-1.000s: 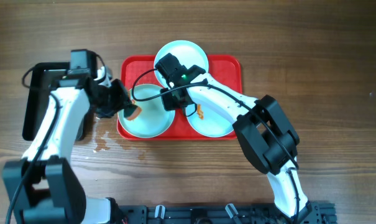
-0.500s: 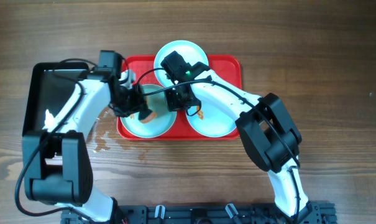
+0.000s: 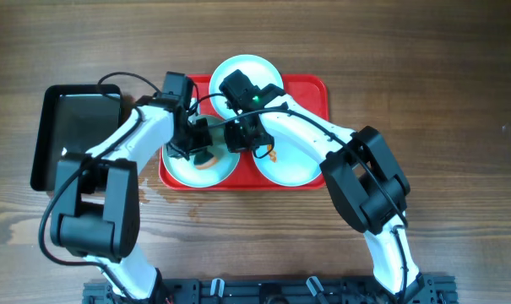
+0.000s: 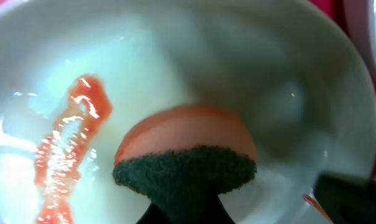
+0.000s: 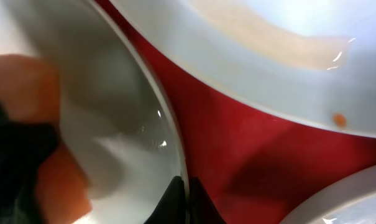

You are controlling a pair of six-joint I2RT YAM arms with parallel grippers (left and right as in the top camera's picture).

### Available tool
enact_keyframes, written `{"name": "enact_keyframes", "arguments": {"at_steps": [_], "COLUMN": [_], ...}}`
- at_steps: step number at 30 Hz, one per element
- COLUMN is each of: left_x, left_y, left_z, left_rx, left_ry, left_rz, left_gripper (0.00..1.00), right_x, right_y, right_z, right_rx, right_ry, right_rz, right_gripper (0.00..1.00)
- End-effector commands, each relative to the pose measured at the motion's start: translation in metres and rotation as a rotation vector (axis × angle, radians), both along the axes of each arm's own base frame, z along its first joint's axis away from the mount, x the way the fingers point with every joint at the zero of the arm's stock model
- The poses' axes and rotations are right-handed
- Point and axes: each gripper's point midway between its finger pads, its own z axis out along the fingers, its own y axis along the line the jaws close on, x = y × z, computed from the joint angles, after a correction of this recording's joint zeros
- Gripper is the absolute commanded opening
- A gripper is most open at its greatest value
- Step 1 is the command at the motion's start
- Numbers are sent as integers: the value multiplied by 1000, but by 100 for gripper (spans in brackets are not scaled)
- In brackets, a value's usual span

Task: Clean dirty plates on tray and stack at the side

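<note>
Near-left plate (image 3: 181, 169) sits in the near-left corner of the red tray (image 3: 318, 91), on the robot's side. An orange-red sauce smear (image 4: 69, 149) runs along its floor and looks wet and glossy.

Near-right plate (image 3: 296, 167) lies just beside it on the tray, with an orange sauce streak (image 3: 272, 154) near its left edge. Far plate (image 3: 263, 69) sits at the tray's far edge, overhanging the rim slightly. The right wrist view shows a faint tan film and one small orange speck on it.

Left fingers (image 4: 188, 210) are clamped on a sponge (image 4: 184, 149), orange with a dark green scouring face. The sponge rests inside the near-left plate, just right of the smear.

Right fingers (image 5: 179, 199) are closed, pinching the right rim of the near-left plate; the rim edge runs between the tips. Bare red tray shows just beyond them.

Obstructions: from overhead both arms cross above the tray. The right wrist housing covers part of the far plate, and both sets of fingers hide the middle of the near-left plate.

Surroundings: a black rectangular pan (image 3: 73, 127) lies on the wooden desk (image 3: 441, 101), left of the tray. A wet patch (image 3: 139, 192) lies on the desk off the tray's near-left corner.
</note>
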Motion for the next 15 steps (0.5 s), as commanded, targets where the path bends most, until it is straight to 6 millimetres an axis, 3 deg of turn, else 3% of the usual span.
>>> {"name": "enact_keyframes", "arguments": {"at_steps": [1,12,15], "left_x": [7,5,-1], "left_y": [25,66,68], "left_z": [-6,-12,-12], "left_rx": [167,404,408], "left_ry": [-30,-20,4], "left_rz": [-3,17,28], "left_gripper": [4,4,4], "right_x": [-13,-16,-16], "right_y": [-1,-3,-3], "right_z": [-13,-13,-13], "right_rx": [-5,-14,-13], "right_ry": [62,71,71], "right_rz": [12,13,12], "right_gripper": [4,4,4]}}
